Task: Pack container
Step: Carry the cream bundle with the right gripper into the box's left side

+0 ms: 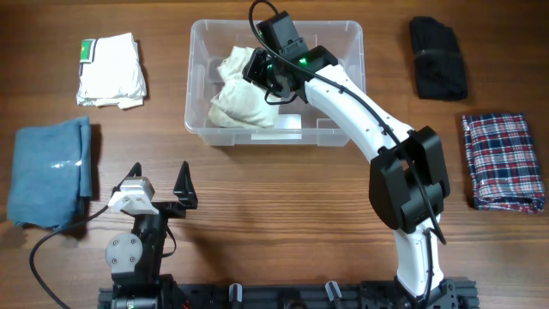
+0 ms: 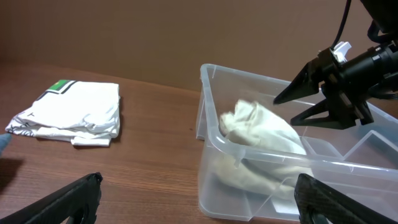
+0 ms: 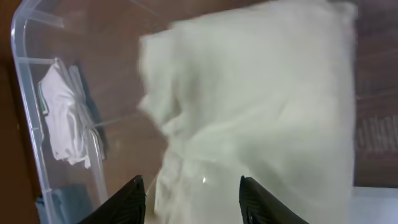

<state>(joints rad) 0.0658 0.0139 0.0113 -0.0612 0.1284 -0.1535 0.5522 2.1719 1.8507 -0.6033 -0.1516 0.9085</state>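
container: clear plastic container (image 1: 339, 47) at the far middle of the table (image 1: 283, 215), upright, no lid on it; white label (image 1: 279, 130) shows on its base near the front wall.
contents: one crumpled cream cloth (image 1: 240, 94) in the left half of the bin, lying against the left and front walls. Right half is bare floor.
right gripper: the right gripper (image 2: 285, 110) is reached in over the bin, tips pointing toward the cloth. Jaws stand partly apart with nothing between them. The left wrist view shows it above and just to the right of the cloth, not touching. The right wrist view is blurred; cloth fills most of it beyond the fingertips.
left gripper: the left gripper (image 1: 159, 170) is raised at the near left of the table, well apart from the bin, jaws spread wide, holding nothing.
left of bin: white folded shirt (image 1: 110, 70) with a green tag at one corner; folded blue cloth (image 1: 47, 172) nearer, at the table's left edge.
right of bin: folded black garment (image 1: 437, 58) far right; folded red-and-blue plaid cloth (image 1: 502, 161) nearer.
all four: outside the bin, flat on the table, apart from each other.
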